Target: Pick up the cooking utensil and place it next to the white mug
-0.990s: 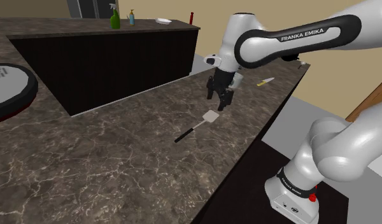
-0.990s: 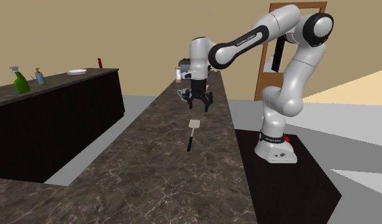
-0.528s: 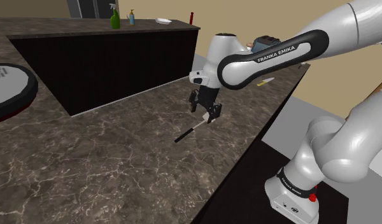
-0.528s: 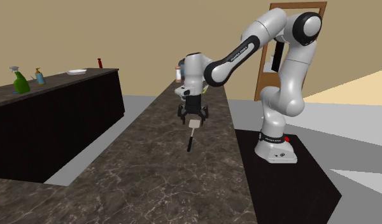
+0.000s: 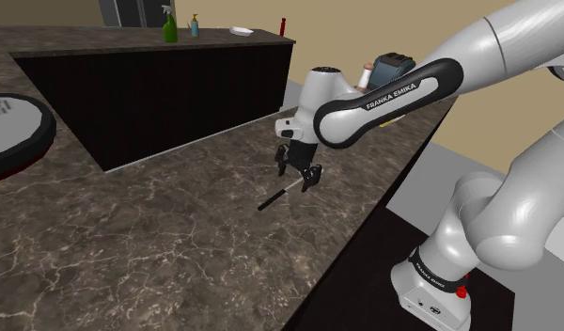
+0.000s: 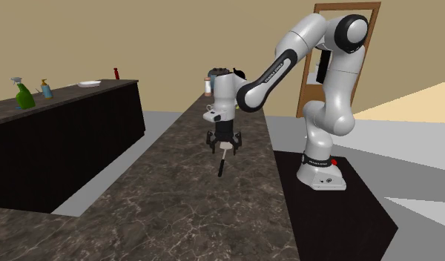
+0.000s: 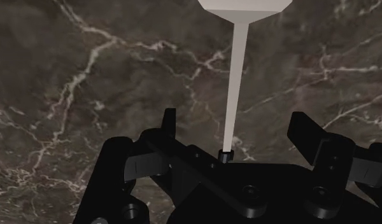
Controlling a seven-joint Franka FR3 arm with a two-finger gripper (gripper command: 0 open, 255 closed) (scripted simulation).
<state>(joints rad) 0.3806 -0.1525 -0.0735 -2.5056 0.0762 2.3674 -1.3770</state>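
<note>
Claw [image 7: 237,121] is held wide open, nothing gripped. The spatula [image 7: 238,70] is seen btwn the fingers [image 7: 169,124] untouched in wrist view; its black handle [image 5: 271,200] is shown by shoulder view.

One spatula [image 5: 274,199] is counted on the marbled worktop [image 5: 158,254]. One white arm [image 5: 477,56] is seen, with one gripper [image 5: 297,177] and two black fingers [image 7: 169,127]. On the far counter [image 5: 83,39], two bottles are counted, one green bottle [image 5: 169,30] and one blue bottle [image 5: 195,25], along with one white dish [image 5: 240,31] and one small red item [image 5: 284,23]. One wooden door [image 6: 304,96] is seen.
</note>
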